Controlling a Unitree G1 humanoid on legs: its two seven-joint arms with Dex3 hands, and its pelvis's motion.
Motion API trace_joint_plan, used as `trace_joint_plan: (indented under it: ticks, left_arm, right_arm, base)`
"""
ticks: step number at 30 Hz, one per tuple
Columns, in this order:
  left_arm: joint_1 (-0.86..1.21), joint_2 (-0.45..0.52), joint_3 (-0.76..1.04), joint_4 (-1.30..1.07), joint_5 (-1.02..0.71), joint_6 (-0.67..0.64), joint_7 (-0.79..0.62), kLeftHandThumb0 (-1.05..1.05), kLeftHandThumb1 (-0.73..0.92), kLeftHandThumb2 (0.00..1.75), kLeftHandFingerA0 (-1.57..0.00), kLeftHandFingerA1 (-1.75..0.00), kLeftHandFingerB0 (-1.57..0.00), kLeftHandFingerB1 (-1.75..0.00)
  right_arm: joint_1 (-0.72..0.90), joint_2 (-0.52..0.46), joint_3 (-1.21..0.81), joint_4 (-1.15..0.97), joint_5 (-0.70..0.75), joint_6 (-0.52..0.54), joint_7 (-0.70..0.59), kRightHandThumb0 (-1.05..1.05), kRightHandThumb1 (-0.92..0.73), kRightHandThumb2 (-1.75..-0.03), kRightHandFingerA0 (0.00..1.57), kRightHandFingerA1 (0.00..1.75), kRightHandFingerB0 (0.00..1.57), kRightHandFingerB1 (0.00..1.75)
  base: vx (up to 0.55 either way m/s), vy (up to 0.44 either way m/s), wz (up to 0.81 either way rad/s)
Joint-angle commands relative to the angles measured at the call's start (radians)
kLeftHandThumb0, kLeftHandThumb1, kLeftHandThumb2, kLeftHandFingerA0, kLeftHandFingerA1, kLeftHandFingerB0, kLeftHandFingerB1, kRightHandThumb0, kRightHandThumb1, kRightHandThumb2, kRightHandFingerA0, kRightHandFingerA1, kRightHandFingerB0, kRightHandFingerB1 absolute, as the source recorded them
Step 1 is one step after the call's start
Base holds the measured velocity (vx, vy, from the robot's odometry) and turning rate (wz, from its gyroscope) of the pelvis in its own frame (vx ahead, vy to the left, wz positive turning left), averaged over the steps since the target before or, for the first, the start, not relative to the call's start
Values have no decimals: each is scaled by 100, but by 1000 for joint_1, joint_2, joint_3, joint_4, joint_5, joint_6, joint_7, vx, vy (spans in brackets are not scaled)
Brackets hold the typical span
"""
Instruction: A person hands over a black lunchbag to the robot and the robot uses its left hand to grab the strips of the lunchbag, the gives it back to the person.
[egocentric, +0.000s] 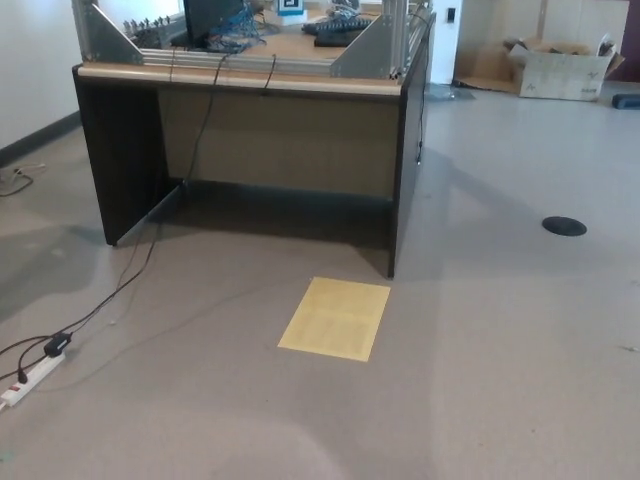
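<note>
No black lunchbag shows in the head view, and no person is visible. Neither of my hands nor any part of my arms appears in the picture. The view looks down at a grey floor in front of a dark desk (250, 140).
A yellow sheet (335, 318) lies on the floor before the desk. A white power strip (30, 378) with black cables sits at the lower left. A round black floor cover (564, 226) is at the right. A cardboard box (560, 68) stands far back right.
</note>
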Motion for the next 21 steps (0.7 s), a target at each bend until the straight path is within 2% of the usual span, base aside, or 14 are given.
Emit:
trace_joint_plan:
  ticks: [1,7,8,9,10,15,16,20,21]
  left_arm:
    - [-28,67,21,30,0,-301,51,-69,60,59,-22,-31,-27,-30]
    - [-25,43,33,53,-33,-334,14,-68,61,59,-22,-31,-24,-29]
    - [-23,41,39,53,-42,-346,9,-33,32,92,-6,-50,-6,-48]
    - [-26,43,43,53,-44,-354,10,-33,32,92,-6,-50,-6,-48]
    - [-28,42,46,57,-47,-362,7,-67,61,59,-20,-30,-21,-29]
    - [-3,45,44,51,-22,-398,35,-67,61,59,-18,-30,-20,-28]
    - [-3,47,44,56,-23,-401,30,-35,35,93,0,-48,0,-46]
    - [-13,47,64,39,-51,-429,22,-36,31,91,0,-49,0,-46]
    - [10,68,80,-50,-63,-435,8,-73,47,85,0,-34,-16,-35]
  right_arm:
    - [-38,-44,-7,41,-4,-233,-3,-73,-77,-65,33,38,34,35]
    - [-13,-57,-10,53,-10,-269,-16,-70,-79,-64,33,40,32,35]
    - [-19,-57,-8,64,-14,-277,-22,-70,-79,-64,33,40,32,35]
    - [-27,-56,-6,70,-13,-277,-17,-68,-78,-64,32,40,31,35]
    - [-31,-56,-6,77,-13,-281,-16,-69,-78,-64,33,39,30,34]
    - [-13,-57,-8,99,-6,-322,-12,-70,-79,-64,32,40,30,34]
    - [-12,-57,-11,102,0,-328,-5,-69,-79,-64,31,39,29,34]
    - [-42,-51,-13,126,4,-340,-1,-69,-78,-63,32,39,28,33]
    - [-35,-42,-10,134,6,-344,4,-70,-77,-63,33,39,27,33]
  base:
    - [0,0,0]
    - [0,0,0]
    - [0,0,0]
    - [0,0,0]
    - [0,0,0]
    - [0,0,0]
    - [0,0,0]
    - [0,0,0]
    - [0,0,0]
